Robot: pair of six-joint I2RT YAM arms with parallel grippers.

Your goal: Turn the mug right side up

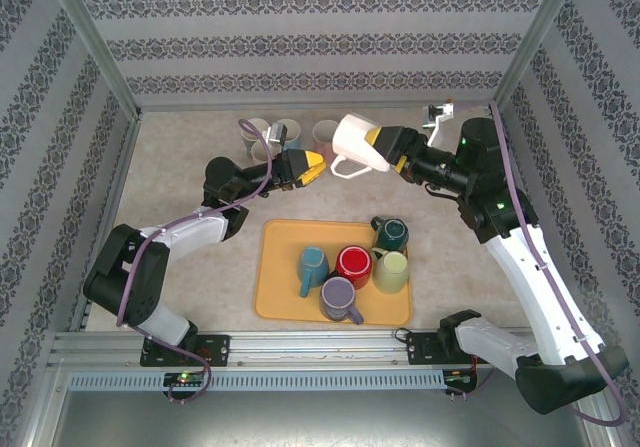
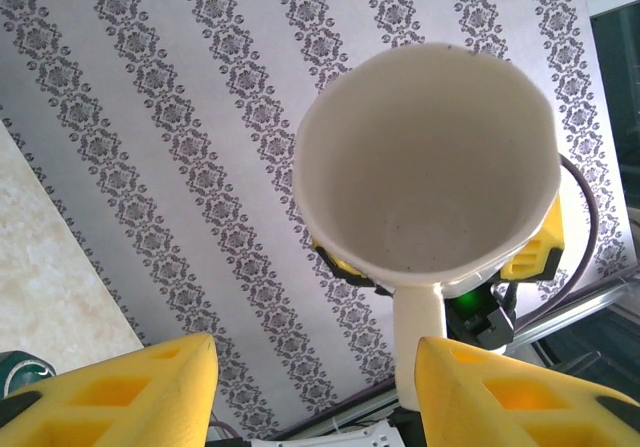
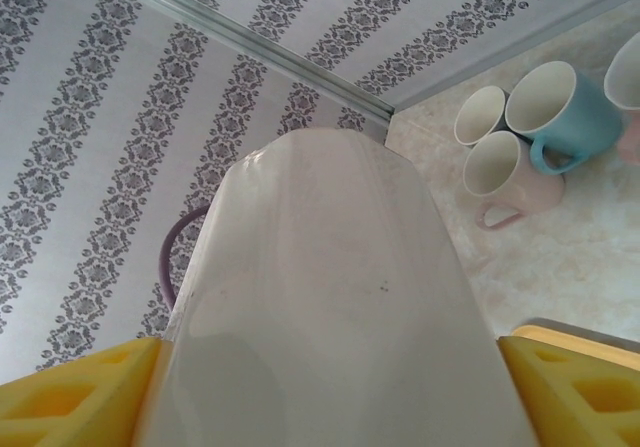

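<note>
Right gripper (image 1: 378, 147) clamps mug (image 1: 352, 139) aloft, mouth toward 9 o'clock; left gripper (image 1: 310, 170), jaws apart, should centre on handle (image 1: 346, 170) before pinching, right releasing only after.

Walls (image 1: 300, 37): pale wallpaper panels with dark floral stripes, at the back and on both sides.
Posts (image 1: 95, 52): silver metal, slanting along the two back corners.
Table (image 1: 180, 157): beige, mottled, stone-look top.
Rail (image 1: 320, 347): metal, across the table's near edge.
Strip (image 1: 300, 379): slotted, pale, just below the rail.
Light: even and bright.
</note>
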